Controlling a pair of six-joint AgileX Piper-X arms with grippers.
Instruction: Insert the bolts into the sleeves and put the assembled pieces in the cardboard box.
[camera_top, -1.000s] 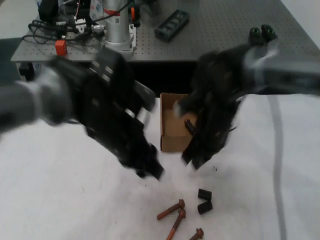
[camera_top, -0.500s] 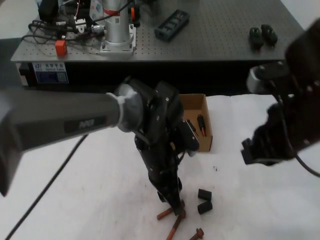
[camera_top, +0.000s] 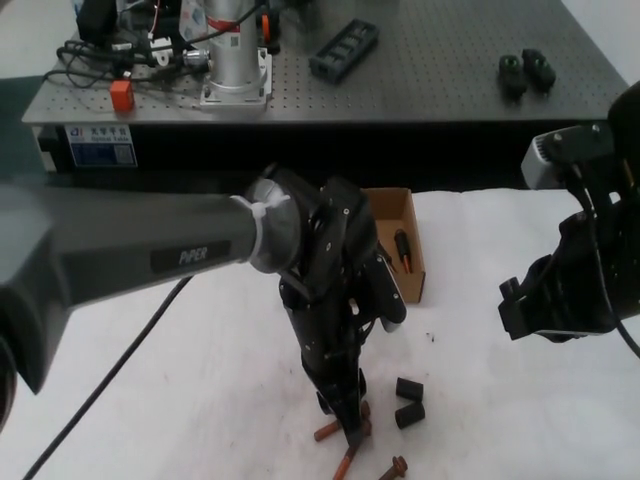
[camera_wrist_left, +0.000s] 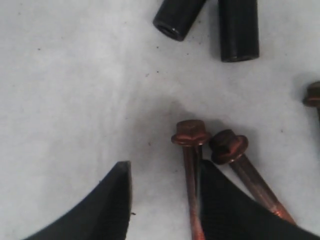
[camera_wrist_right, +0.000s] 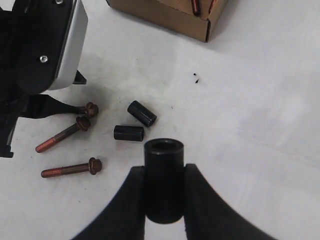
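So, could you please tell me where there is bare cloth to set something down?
Bare cloth lies between the cardboard box and the right arm, and left of the left arm. It is crowded by the left hand, among the bolts and loose sleeves.

Left arm (camera_top: 150, 250): grey tube, white lettering; black cable (camera_top: 110, 370); left gripper (camera_wrist_left: 164, 169) black. Right arm (camera_top: 590, 270) black; pale grey block (camera_top: 545, 160).

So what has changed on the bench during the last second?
The left gripper left the cardboard box and came down toward the near edge; it is now open, astride one bolt. The right gripper, shut on a sleeve, drew away from the box to the right. The box, the loose bolts and the two loose sleeves stayed in place.
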